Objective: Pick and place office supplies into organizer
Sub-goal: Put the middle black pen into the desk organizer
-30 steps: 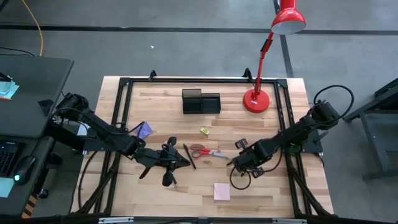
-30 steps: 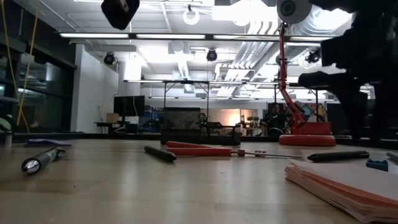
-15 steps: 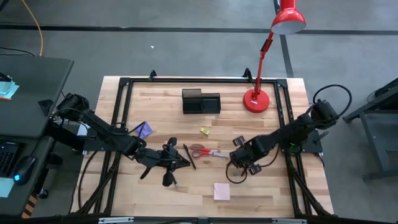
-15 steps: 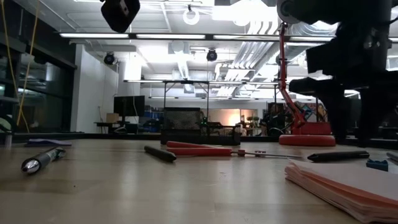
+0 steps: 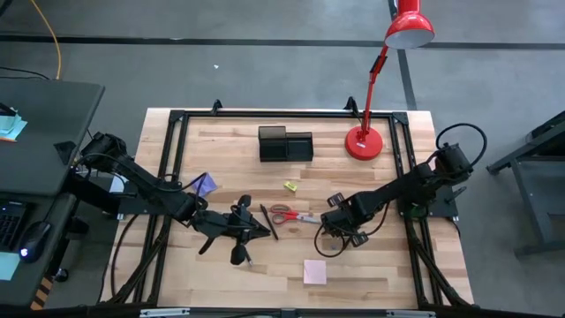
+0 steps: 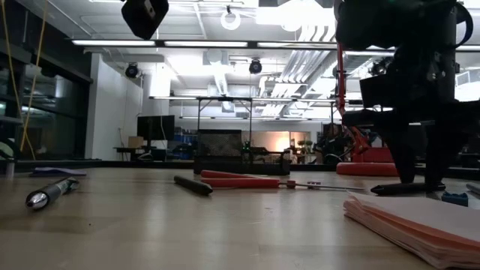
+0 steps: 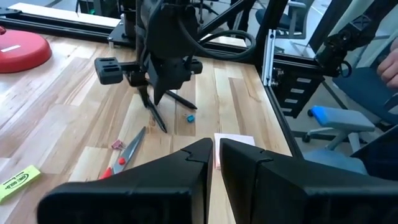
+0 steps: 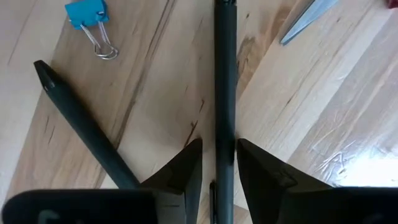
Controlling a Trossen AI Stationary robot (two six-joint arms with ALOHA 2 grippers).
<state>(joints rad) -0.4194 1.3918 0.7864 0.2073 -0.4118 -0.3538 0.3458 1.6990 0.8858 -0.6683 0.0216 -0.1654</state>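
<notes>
My right gripper (image 5: 328,234) points down at the table right of the red-handled scissors (image 5: 296,215). It is narrowly open, one finger on each side of a dark pen (image 8: 224,74) that lies flat on the wood. A second dark pen (image 8: 81,124) lies beside it. My left gripper (image 5: 254,231) is shut and empty above the table, left of the scissors. The pink note pad (image 5: 315,271) lies near the front edge, and the purple pad (image 5: 206,185) and a yellow piece (image 5: 290,185) lie farther back. The black organizer (image 5: 285,144) stands at the far middle. My right gripper stands astride the dark pen's shaft (image 8: 224,134) from above. Its fingers (image 8: 186,168) lie across the pen and reach down to its level (image 6: 422,180). I cannot tell whether they touch the pen. The pen lies flat on the table.
A blue binder clip (image 8: 87,14) lies by the two pens. Another dark pen (image 5: 267,221) lies left of the scissors. The red lamp's base (image 5: 363,143) stands right of the organizer. A black frame (image 5: 177,119) edges the table.
My right gripper has moved toward the table's left edge and come down, so its fingers now stand over the dark pen. The pen has stayed where it was.
</notes>
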